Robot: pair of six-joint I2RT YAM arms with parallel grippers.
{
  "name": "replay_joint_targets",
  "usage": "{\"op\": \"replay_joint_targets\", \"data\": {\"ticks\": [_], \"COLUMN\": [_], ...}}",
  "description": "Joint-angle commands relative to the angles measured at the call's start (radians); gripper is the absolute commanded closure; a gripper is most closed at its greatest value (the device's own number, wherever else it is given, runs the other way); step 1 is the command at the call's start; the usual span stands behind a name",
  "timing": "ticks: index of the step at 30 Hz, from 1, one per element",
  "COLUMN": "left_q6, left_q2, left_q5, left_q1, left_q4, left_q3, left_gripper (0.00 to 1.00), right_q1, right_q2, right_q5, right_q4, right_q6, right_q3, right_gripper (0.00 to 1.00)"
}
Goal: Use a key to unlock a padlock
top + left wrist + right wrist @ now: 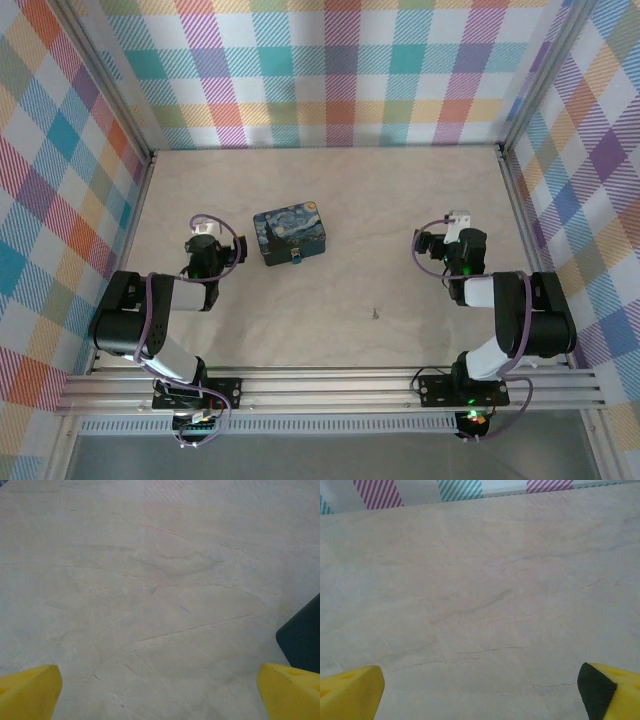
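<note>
A tiny blue padlock sits at the near edge of a dark-blue painted tin in the top view. The key, a thin dark sliver, lies alone on the table to the right of and nearer than the tin. My left gripper rests left of the tin, open. Its yellow fingertips stand far apart over bare table, with the tin's dark corner at the right. My right gripper is far to the right, open, with its fingertips wide apart and nothing between them.
Checked fabric walls close in the beige table at the back and both sides. An aluminium rail runs along the near edge, where both arm bases are bolted.
</note>
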Motion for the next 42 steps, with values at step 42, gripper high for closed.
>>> {"op": "replay_joint_targets", "data": {"ticks": [42], "left_q6": [-0.296], "left_q2": [-0.432], "left_q5": [0.121], "left_q1": [0.008], "left_q4": [-0.666], "left_q3": [0.231], "left_gripper": [0.0], "right_q1": [0.001], "right_q2": [-0.418], "right_q5": [-0.047], "right_q4": [-0.734], "right_q6": [0.226], "right_q3": [0.166], "right_gripper": [0.0]}}
